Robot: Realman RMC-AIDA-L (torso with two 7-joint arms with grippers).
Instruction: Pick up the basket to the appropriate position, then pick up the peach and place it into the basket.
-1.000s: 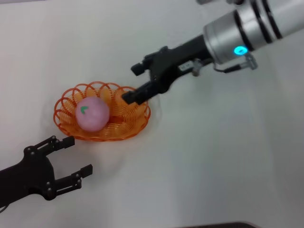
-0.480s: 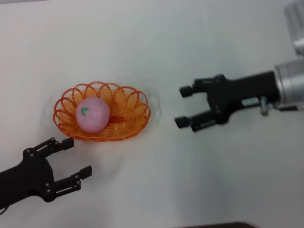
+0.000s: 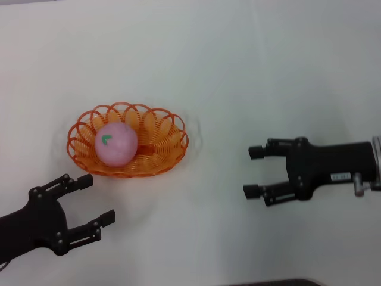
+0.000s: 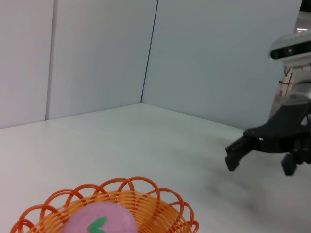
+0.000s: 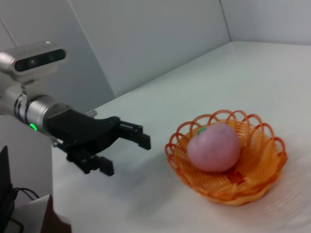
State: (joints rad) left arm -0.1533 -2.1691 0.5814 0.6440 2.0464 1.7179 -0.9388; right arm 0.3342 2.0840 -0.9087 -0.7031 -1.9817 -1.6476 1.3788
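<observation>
The orange basket (image 3: 162,156) rests on the white table, left of centre. The pink peach (image 3: 116,143) with its green leaf mark lies inside it, toward the basket's left half. My right gripper (image 3: 253,172) is open and empty, well to the right of the basket. My left gripper (image 3: 95,199) is open and empty, just in front of the basket's left end. The left wrist view shows the basket (image 4: 160,206), the peach (image 4: 99,222) and the right gripper (image 4: 257,160). The right wrist view shows the basket (image 5: 262,170), the peach (image 5: 214,146) and the left gripper (image 5: 127,150).
The white table (image 3: 238,71) runs to grey wall panels (image 4: 97,53) behind. A dark edge (image 3: 274,282) shows at the table's front.
My right gripper has drawn back from the basket's right rim, moving right and toward the front of the table, open and empty. The peach, basket and left gripper have stayed put.
</observation>
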